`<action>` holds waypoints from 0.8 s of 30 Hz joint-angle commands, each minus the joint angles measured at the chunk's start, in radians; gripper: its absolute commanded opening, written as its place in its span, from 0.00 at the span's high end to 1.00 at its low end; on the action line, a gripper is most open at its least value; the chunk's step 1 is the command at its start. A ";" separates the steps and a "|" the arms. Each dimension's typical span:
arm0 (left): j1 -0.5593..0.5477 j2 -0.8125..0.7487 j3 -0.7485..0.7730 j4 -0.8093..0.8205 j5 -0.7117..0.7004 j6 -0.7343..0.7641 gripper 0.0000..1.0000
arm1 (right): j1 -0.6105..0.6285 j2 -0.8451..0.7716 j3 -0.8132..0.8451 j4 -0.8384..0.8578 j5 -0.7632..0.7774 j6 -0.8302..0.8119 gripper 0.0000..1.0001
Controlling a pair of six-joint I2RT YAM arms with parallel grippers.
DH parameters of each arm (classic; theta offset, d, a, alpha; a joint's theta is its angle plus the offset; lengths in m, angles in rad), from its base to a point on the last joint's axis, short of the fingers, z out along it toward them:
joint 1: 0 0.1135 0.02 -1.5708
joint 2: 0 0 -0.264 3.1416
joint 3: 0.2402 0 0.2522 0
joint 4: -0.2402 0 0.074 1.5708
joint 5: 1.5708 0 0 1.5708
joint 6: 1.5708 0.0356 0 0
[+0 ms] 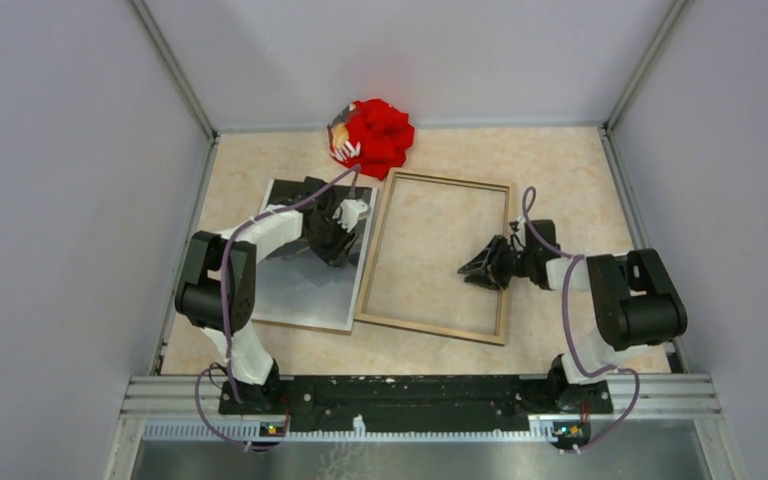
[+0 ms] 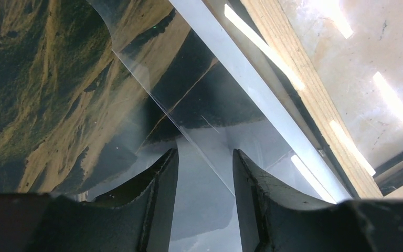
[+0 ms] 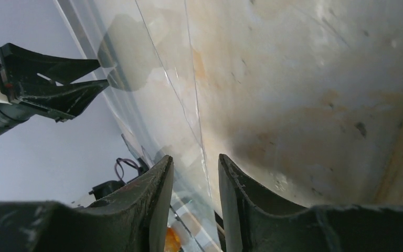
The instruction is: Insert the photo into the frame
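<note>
Top external: photo [image 1: 305, 288] partly under L gripper [image 1: 335, 250], jaws approx half-open; R gripper [image 1: 472, 270] likewise, narrower.

Glossy photo [image 1: 305, 290], bare-wood frame [image 1: 450, 180] and red cloth bundle [image 1: 375, 135] on a smooth table [image 1: 560, 160].
The photo mirrors the lights; a clear, glassy sheet [image 2: 189, 89] shows only by its bright edges. The frame is pale, grainy wood. The table is beige, marbled, with a soft sheen. The bundle is crumpled fabric. The left gripper [image 2: 204, 157] and right gripper [image 3: 195, 163] have matt black fingers, scuffed pale along the edges.
</note>
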 commanded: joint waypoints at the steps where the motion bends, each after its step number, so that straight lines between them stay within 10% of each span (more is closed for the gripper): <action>1: 0.000 -0.025 0.015 0.000 0.032 -0.021 0.50 | 0.008 -0.017 -0.063 0.121 0.014 0.052 0.62; 17: 0.000 -0.015 0.027 -0.027 0.080 -0.026 0.51 | 0.177 -0.227 -0.332 0.545 0.211 0.372 0.67; 24: 0.000 0.002 0.040 -0.044 0.089 -0.028 0.51 | 0.254 -0.286 -0.187 0.319 0.273 0.293 0.72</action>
